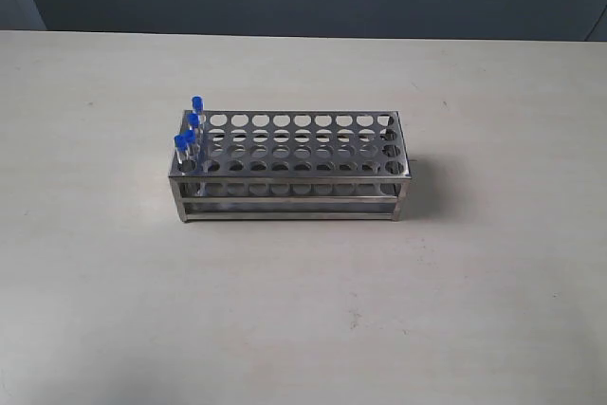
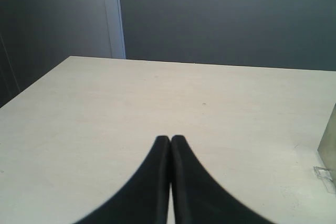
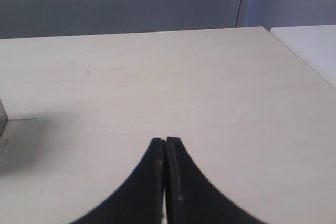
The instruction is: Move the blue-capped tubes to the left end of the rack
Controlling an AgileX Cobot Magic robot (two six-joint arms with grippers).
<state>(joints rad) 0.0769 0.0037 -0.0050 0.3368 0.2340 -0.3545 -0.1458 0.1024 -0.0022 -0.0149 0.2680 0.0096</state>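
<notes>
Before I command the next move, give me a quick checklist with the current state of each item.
1. Position of the blue-capped tubes: ok, all caps stand in the leftmost column of the rack.
2. Other holes free of tubes: ok.
3. Nothing held by the left gripper: ok, shut and empty above the table.
4. Nothing held by the right gripper: ok, shut and empty.
5. Arms away from the rack: ok, neither shows in the exterior view.
6. Tubes fully seated: cannot tell.

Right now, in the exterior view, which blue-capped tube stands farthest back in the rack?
The blue-capped tube at the rear left corner of the rack. Its cap stands clear by itself, while the other three caps bunch together nearer the front edge.
</notes>
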